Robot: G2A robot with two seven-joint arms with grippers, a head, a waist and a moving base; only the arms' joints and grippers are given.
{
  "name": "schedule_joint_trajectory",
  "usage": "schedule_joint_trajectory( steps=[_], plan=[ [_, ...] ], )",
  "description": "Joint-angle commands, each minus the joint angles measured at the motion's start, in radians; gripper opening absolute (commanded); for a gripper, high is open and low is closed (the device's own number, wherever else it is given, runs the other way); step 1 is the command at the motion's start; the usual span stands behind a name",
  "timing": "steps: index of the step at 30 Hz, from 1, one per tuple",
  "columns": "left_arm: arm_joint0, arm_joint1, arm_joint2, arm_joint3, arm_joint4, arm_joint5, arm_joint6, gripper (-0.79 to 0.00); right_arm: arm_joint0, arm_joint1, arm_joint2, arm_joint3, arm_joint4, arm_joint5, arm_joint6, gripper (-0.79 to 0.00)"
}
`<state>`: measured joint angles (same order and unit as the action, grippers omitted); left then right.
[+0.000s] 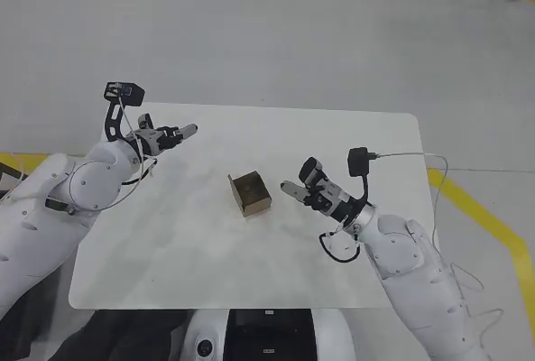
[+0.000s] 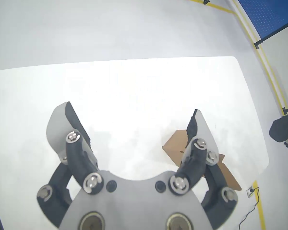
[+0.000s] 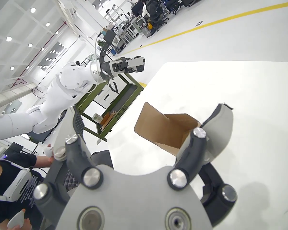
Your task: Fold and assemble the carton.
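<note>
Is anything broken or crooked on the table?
Only a little. The small brown cardboard carton sits at a slant to the edges of the white table, its top open and one flap sticking up. It looks unfinished, not torn.

You have one obstacle on the table (image 1: 204, 244): the cardboard box (image 1: 250, 193) near its middle, open on top with a flap standing up. Bare white surface runs all around it. Your right claw (image 1: 296, 178) hangs just beside the box, fingers spread, with a wide gap between them. Your left claw (image 1: 184, 132), also spread, sits well apart over the far left part, with wide bare table between it and the box.
</note>
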<state>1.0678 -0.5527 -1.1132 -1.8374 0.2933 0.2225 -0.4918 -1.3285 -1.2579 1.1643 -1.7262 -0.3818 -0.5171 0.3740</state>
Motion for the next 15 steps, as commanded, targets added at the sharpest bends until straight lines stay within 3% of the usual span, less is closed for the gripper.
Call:
schedule_joint_trajectory(
  steps=[1,6,10,15],
  plan=[
    [0.0,0.0,0.0,0.0,0.0,0.0,0.0,0.0,0.001,-0.001,-0.013,-0.008,-0.011,0.02,0.017,0.0],
    [0.012,-0.003,-0.019,0.04,-0.031,-0.014,0.014,0.0,0.046,-0.004,-0.075,-0.06,-0.22,0.117,0.056,0.0],
    [0.023,-0.004,-0.036,0.077,0.036,0.006,0.017,0.0,0.068,-0.014,-0.147,-0.065,-0.373,0.19,0.038,0.0],
    [0.012,-0.005,-0.038,0.142,0.15,-0.067,-0.014,0.0,0.085,-0.028,-0.24,-0.064,-0.498,0.28,0.036,0.0]
  ],
)
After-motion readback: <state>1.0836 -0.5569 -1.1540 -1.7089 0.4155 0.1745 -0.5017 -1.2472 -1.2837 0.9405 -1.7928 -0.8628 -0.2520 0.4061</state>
